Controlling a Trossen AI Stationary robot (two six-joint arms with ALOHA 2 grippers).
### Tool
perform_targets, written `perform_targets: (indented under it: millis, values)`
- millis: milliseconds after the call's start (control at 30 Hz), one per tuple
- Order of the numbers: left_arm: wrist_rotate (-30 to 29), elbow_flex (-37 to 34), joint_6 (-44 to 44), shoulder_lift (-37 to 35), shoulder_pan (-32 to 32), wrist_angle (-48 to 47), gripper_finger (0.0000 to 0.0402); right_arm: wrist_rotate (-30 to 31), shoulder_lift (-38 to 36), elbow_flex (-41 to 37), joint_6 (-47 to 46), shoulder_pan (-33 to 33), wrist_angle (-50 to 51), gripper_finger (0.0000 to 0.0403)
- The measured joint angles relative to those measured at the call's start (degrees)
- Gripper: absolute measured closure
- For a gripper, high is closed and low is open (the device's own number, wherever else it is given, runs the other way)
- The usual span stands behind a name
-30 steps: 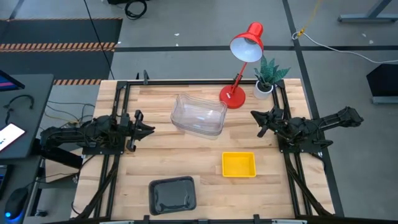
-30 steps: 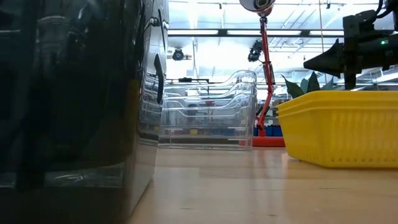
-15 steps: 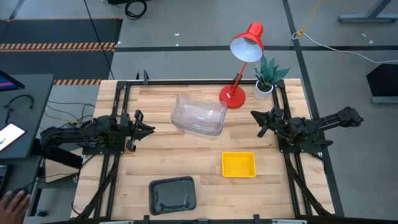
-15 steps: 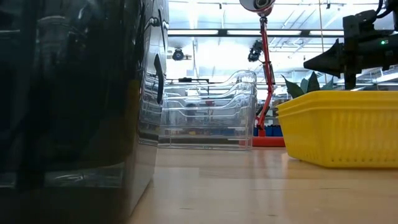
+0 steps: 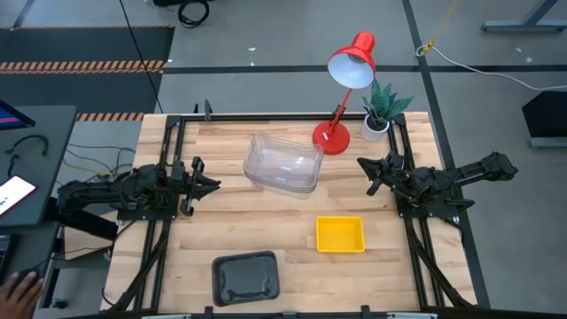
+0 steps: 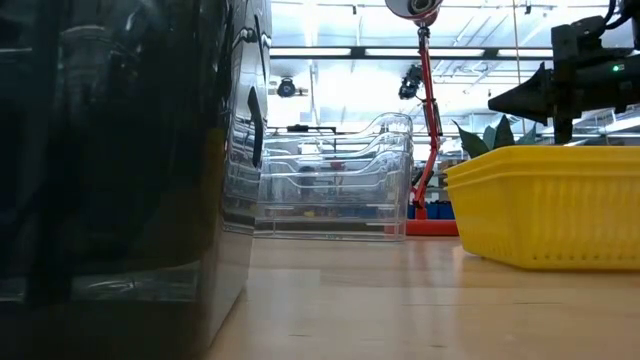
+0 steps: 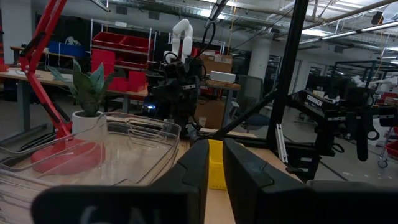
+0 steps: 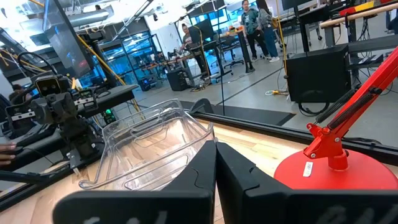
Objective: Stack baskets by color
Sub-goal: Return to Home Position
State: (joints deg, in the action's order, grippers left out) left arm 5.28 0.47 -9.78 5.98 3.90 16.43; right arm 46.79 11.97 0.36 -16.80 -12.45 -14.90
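Observation:
A stack of clear baskets [image 5: 282, 166] rests on its base at the table's far middle, and its nested rims show in the low view [image 6: 335, 180]. A yellow basket stack [image 5: 340, 234] sits near the front right. A dark grey basket [image 5: 246, 276] sits at the front edge and fills the low view's left [image 6: 120, 180]. My left gripper [image 5: 213, 183] hovers at the table's left, pointing at the clear baskets; a narrow gap between its fingers [image 7: 216, 146] holds nothing. My right gripper [image 5: 363, 164] hovers at the right, its fingers shut together [image 8: 216, 146].
A red desk lamp [image 5: 341, 97] and a small potted plant [image 5: 381, 111] stand at the far right, the lamp's base [image 8: 336, 174] just beside the clear baskets. A person's hand [image 5: 16, 291] shows at the desk left of the table. Bare wood lies between the stacks.
A person's hand has come into view at the desk beside the table's left. Both arms and all baskets have kept still.

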Motion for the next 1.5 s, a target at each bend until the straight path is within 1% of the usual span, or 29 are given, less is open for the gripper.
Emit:
perform_targets:
  millis: [267, 600, 933, 1200, 1500]
  values:
    - [0.00, 0.00, 0.00, 0.00, 0.00, 0.00, 0.0340, 0.01, 0.01, 0.00, 0.00, 0.00, 0.00, 0.0391]
    - [0.00, 0.00, -0.02, 0.02, 0.00, 0.00, 0.0351, 0.02, 0.02, 0.00, 0.00, 0.00, 0.00, 0.0391]
    - [0.00, 0.00, 0.00, 0.00, 0.00, 0.00, 0.0342, 0.01, 0.02, 0.00, 0.00, 0.00, 0.00, 0.0391]
    - [0.00, 0.00, 0.00, 0.02, 0.00, 0.00, 0.0351, 0.02, 0.00, 0.00, 0.00, 0.00, 0.00, 0.0391]
    - [0.01, 0.00, -0.02, 0.01, 0.00, 0.00, 0.0340, 0.02, 0.02, 0.00, 0.00, 0.00, 0.00, 0.0391]
